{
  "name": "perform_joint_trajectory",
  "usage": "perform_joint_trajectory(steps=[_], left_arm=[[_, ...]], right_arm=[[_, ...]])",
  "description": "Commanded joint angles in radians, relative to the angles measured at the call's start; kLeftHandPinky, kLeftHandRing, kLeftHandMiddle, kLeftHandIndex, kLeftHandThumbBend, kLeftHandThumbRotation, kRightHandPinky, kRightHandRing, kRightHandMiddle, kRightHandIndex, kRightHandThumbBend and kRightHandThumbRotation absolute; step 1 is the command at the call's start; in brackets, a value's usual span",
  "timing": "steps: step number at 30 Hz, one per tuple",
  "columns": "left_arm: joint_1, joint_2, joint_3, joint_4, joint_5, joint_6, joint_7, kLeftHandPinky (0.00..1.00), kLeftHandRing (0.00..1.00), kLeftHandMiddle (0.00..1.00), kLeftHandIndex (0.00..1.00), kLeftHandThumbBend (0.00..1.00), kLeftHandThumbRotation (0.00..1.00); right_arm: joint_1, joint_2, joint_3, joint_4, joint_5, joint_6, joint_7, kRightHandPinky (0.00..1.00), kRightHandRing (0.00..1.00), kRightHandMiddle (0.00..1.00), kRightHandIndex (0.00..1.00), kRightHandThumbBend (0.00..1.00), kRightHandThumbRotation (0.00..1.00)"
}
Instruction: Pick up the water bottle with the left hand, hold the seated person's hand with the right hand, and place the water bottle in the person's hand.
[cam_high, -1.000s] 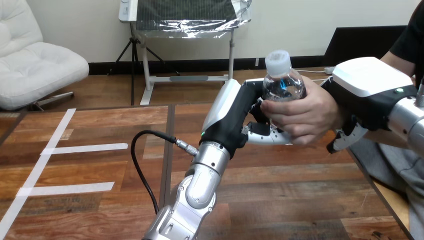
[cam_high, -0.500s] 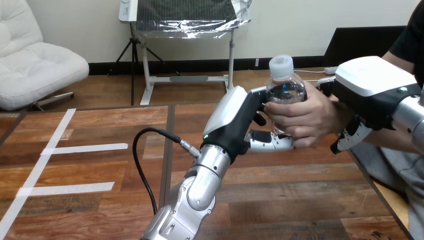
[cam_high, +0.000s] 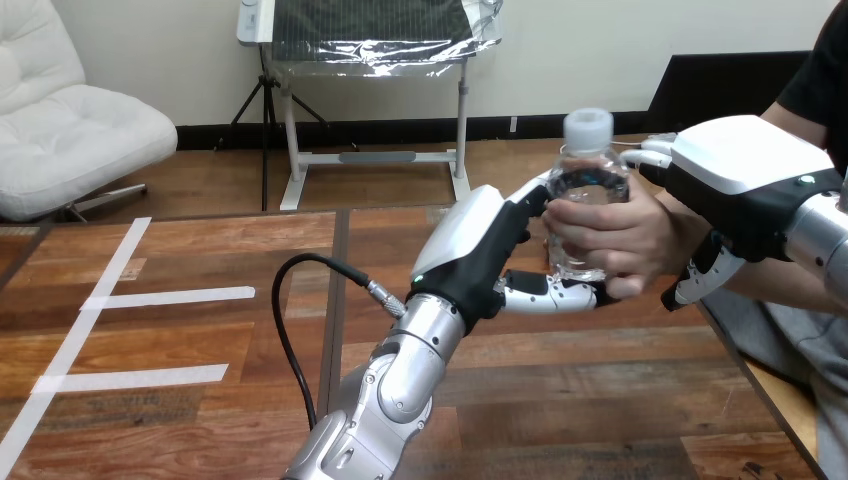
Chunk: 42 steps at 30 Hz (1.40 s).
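Left hand (cam_high: 478, 255) is raised above the surface (cam_high: 580, 400), at the view's centre, with its white back shell turned toward the camera. Its state is spread apart, not clamped. The upper fingers (cam_high: 530, 200) extend nearly straight and reach the left shoulder of the water bottle (cam_high: 590, 185). The thumb (cam_high: 550, 295) extends to the right, just beneath the person's hand (cam_high: 610, 235). The silver left forearm (cam_high: 400, 370) rises to it from the bottom edge.

The water bottle stands upright in the air, clear-walled, with its white cap (cam_high: 588, 125) on top. It is well above the surface and between the two robot hands. The person's hand is wrapped round the bottle's lower half from the right, with its fingers across the front.

Right hand (cam_high: 745, 165) lies over the wrist end of the person's hand and is spread open. White fingertips (cam_high: 640, 155) reach over the top, just beside the bottle's right shoulder. A further finger (cam_high: 700, 275) curls down and under the wrist. The right forearm (cam_high: 815, 235) enters from the right edge.

The surface is dark wooden planking. White tape strips (cam_high: 170, 295) lie on its left part, well apart from both hands.
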Motion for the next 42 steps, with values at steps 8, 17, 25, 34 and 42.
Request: perform_joint_trajectory(steps=[8, 17, 25, 34, 42], left_arm=[[-0.053, 0.024, -0.009, -0.087, 0.019, 0.039, -0.031, 0.82, 0.95, 0.99, 1.00, 0.78, 0.35], [-0.050, 0.030, -0.014, -0.096, 0.030, 0.050, -0.036, 0.83, 0.95, 1.00, 1.00, 0.79, 0.36], [-0.046, 0.032, -0.012, -0.097, 0.033, 0.050, -0.039, 0.83, 0.95, 1.00, 1.00, 0.79, 0.37], [-0.032, 0.038, -0.009, -0.113, 0.029, 0.060, -0.043, 0.83, 0.95, 1.00, 1.00, 0.80, 0.37], [0.002, 0.060, -0.006, -0.168, 0.025, 0.086, -0.076, 0.80, 0.92, 0.98, 0.99, 0.78, 0.37]], right_arm=[[-0.039, -0.031, -0.035, -0.001, -0.003, 0.000, 0.001, 0.93, 1.00, 1.00, 0.96, 0.89, 0.14], [-0.037, -0.030, -0.037, -0.003, 0.000, 0.006, 0.009, 0.94, 1.00, 1.00, 0.96, 0.90, 0.15], [-0.035, -0.031, -0.039, -0.005, 0.001, 0.005, 0.013, 0.95, 1.00, 1.00, 0.96, 0.90, 0.15], [-0.024, -0.032, -0.052, -0.025, 0.012, 0.015, 0.031, 0.95, 1.00, 1.00, 0.96, 0.89, 0.15], [0.025, -0.020, -0.107, -0.127, 0.053, 0.082, 0.087, 0.95, 1.00, 1.00, 0.96, 0.85, 0.16]])
